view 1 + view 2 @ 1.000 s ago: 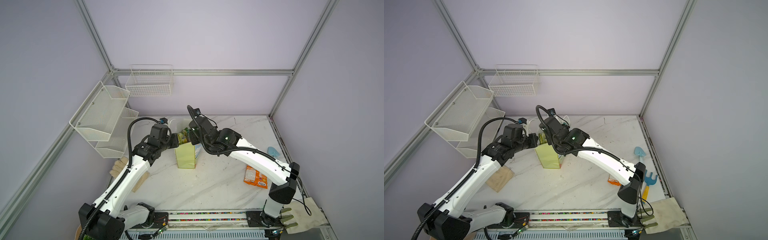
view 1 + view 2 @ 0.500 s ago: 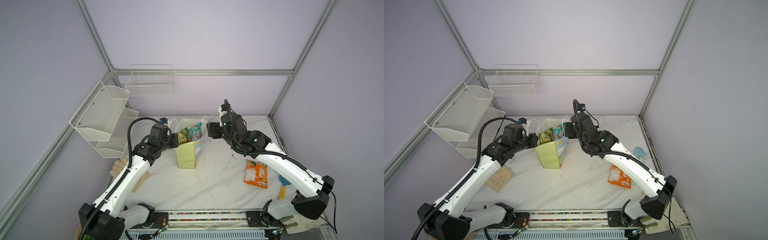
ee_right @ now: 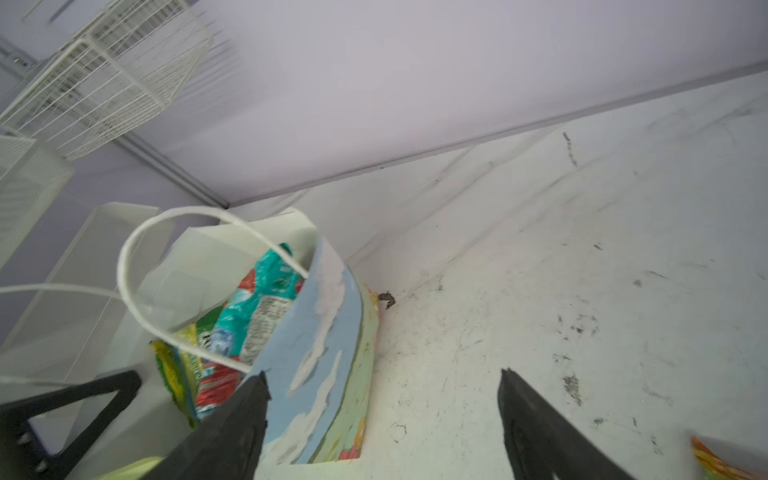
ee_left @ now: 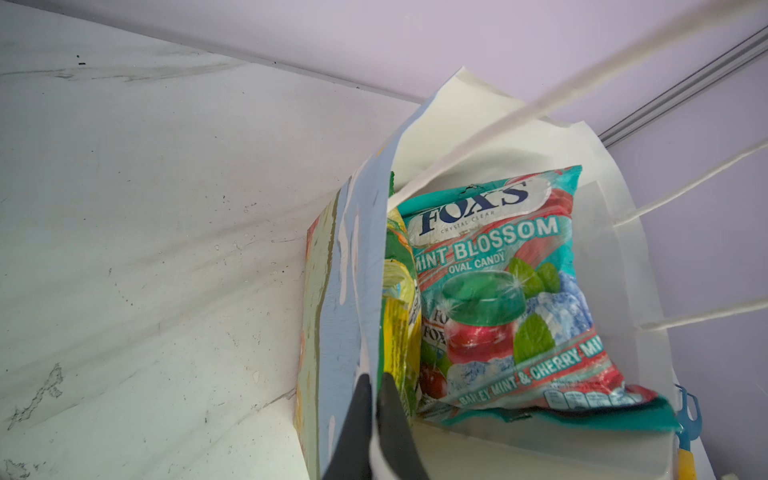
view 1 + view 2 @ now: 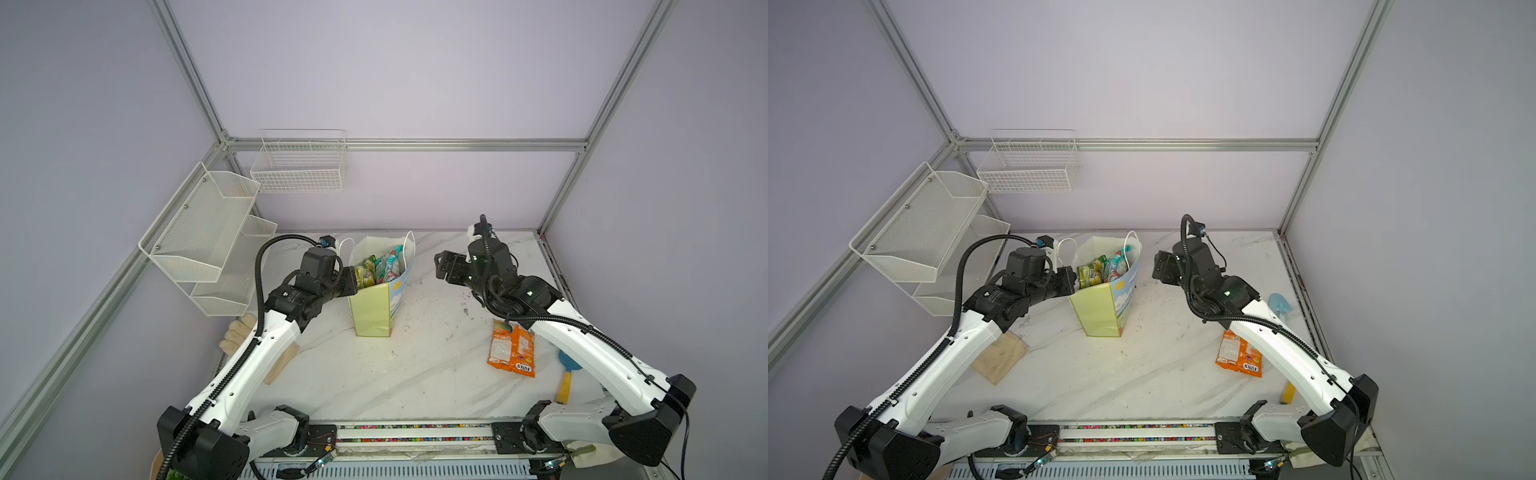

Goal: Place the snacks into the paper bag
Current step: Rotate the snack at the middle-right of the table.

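The paper bag (image 5: 374,309) (image 5: 1100,309) stands upright and open at mid-table. Snacks stick out of its mouth: a green packet (image 5: 365,272) (image 4: 399,316) and a teal FOX'S packet (image 5: 388,266) (image 4: 490,282). My left gripper (image 4: 376,386) (image 5: 353,280) is shut on the bag's rim, one finger outside on the blue face (image 4: 349,291), the other inside. My right gripper (image 3: 382,374) (image 5: 442,266) hangs open and empty to the right of the bag (image 3: 324,332), apart from it. An orange packet (image 5: 512,348) (image 5: 1239,353) lies flat on the table under the right arm.
White wire baskets (image 5: 299,166) (image 5: 203,224) hang on the back and left walls. A light blue toy shovel (image 5: 1280,305) and a yellow-handled rake (image 5: 567,374) lie at the right edge. A beige board (image 5: 998,357) and glove (image 5: 237,332) lie front left.
My right gripper has drawn back from over the bag's mouth to the right and its jaws have opened wide. The left gripper has kept its hold on the bag.
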